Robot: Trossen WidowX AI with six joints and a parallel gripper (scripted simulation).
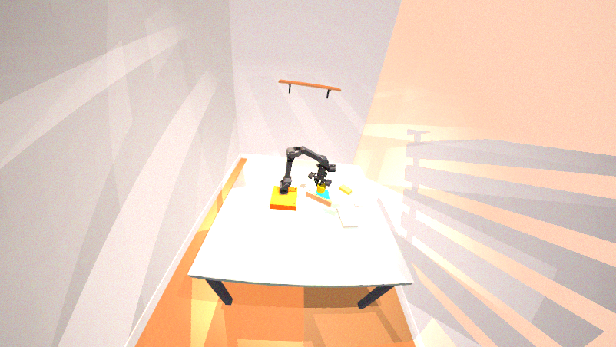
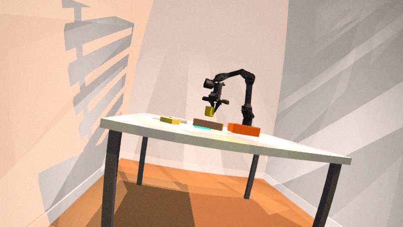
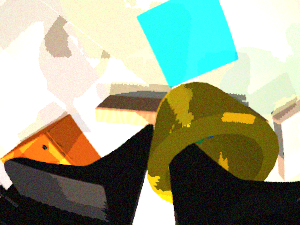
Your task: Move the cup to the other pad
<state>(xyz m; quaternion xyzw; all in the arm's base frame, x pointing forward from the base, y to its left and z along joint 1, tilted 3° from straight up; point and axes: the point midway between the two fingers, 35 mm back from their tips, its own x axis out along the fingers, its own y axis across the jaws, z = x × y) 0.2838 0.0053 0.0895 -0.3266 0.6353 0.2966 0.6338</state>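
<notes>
- The white rectangular table top on dark legs (image 2: 175,135) carries everything; it stands on an orange floor between pale walls.
- The dark grey jointed arm (image 2: 248,93) rises from an orange block-shaped base (image 2: 243,129) near the table's far side, arches over, and points its wrist straight down.
- A brown flat bar-shaped block (image 2: 207,124) lies on the table just beside the base, on the side toward the cup (in the wrist view it shows as a brown strip (image 3: 133,103) behind the cup).
- A bright cyan square pad (image 3: 187,34) lies flat on the table; from the exterior view only a thin cyan edge (image 2: 201,127) shows at the foot of the brown block.
- A small yellow flat block (image 2: 170,120) sits well apart from the arm, toward the table's sunlit end.
- The black parallel-jaw gripper (image 2: 214,108) hangs above the table, its fingers pinching the wall of the cup near the rim.
- The olive-yellow cylindrical cup (image 2: 209,111) is held in the air, off the table surface, above the brown block and the cyan pad; in the wrist view it (image 3: 213,136) appears just below the cyan square (whether marbles sit inside cannot be told, the interior being too blurred).
- In the top view the cup (image 1: 320,188) shows as a small yellow spot under the gripper, next to the cyan patch.
</notes>
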